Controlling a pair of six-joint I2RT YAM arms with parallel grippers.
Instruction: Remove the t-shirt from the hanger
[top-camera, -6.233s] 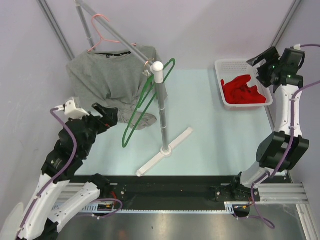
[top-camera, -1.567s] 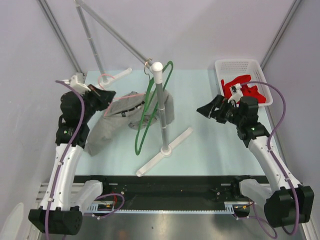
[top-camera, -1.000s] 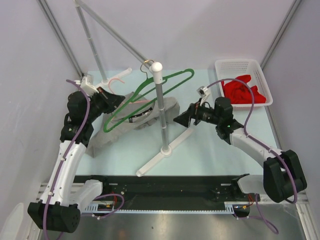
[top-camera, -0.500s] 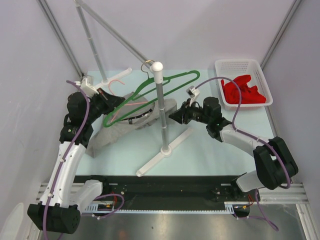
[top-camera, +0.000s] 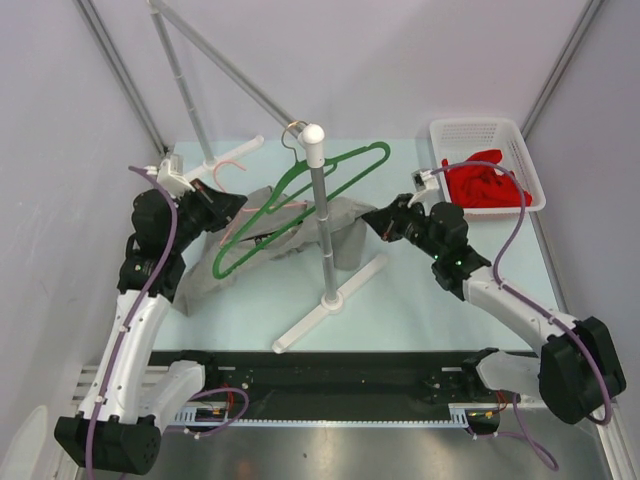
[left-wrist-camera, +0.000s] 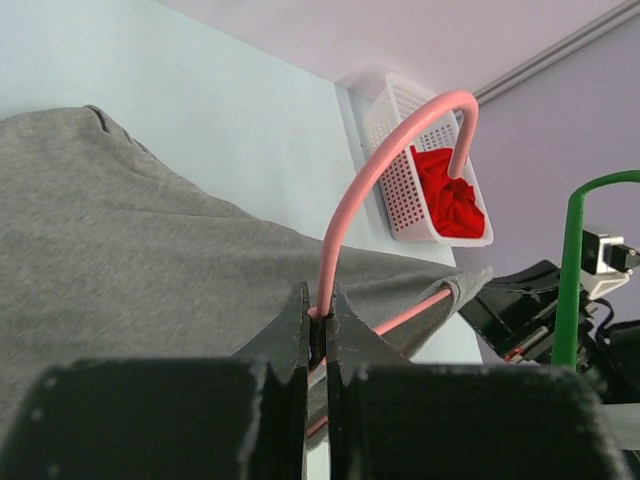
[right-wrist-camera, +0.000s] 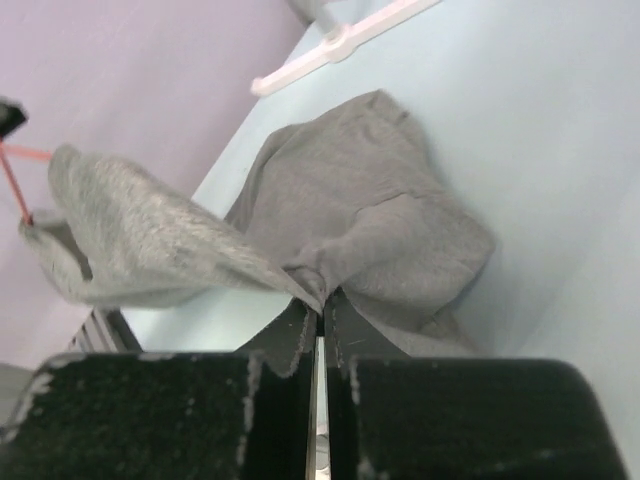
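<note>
Grey cotton t-shirt (top-camera: 290, 232) is the thing to watch. It's draped low over the pale table (top-camera: 420, 300), between the two arms and partly behind the white pole stand (top-camera: 322, 225).

Far left, the left gripper (left-wrist-camera: 318, 320) is clenched on the thin pink wire hanger (left-wrist-camera: 385, 165), right at the base of its hook. The hook curls up clear of the cloth, and one pink arm runs off inside the shirt.

A second hanger, green wire (left-wrist-camera: 570, 260), dangles off the top of the pole. It crosses right over the shirt, which is annoying.

On the right, the right gripper (right-wrist-camera: 320, 310) is pinched tight on a fold of the grey fabric, and the shirt bunches from there down to the table.

If I were doing this bit, I'd hold the pink hanger dead steady and pull the fabric rightward, along the hanger arm, so the shoulder slides off rather than snagging. Stay low too, under that green wire.

Far right, a white plastic basket (top-camera: 480, 128) holds red cloth (top-camera: 490, 185).
</note>
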